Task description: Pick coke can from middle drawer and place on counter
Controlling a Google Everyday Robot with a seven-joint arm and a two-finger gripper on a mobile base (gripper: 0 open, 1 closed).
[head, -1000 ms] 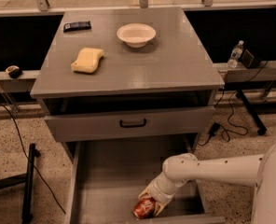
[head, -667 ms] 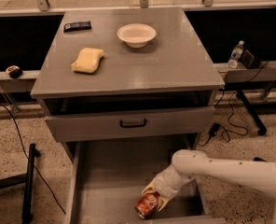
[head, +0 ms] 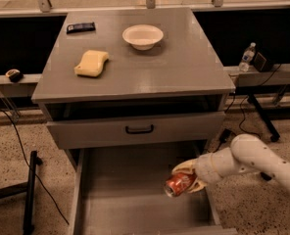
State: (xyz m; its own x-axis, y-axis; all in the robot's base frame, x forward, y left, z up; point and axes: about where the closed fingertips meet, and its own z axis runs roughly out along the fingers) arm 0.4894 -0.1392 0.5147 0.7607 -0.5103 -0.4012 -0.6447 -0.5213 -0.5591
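The gripper [head: 188,176], clamped on the coke can [head: 177,185], has lifted it off the middle drawer [head: 128,190] floor, rightward.

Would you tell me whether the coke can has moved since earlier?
Yes. Held in the gripper, the coke can has risen and shifted right, toward the middle drawer's right wall.

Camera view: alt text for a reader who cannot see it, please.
The robot's hand grips the coke can, tilted, over the right part of the open middle drawer. On the counter above sit a yellow sponge, a white bowl and a small black object.
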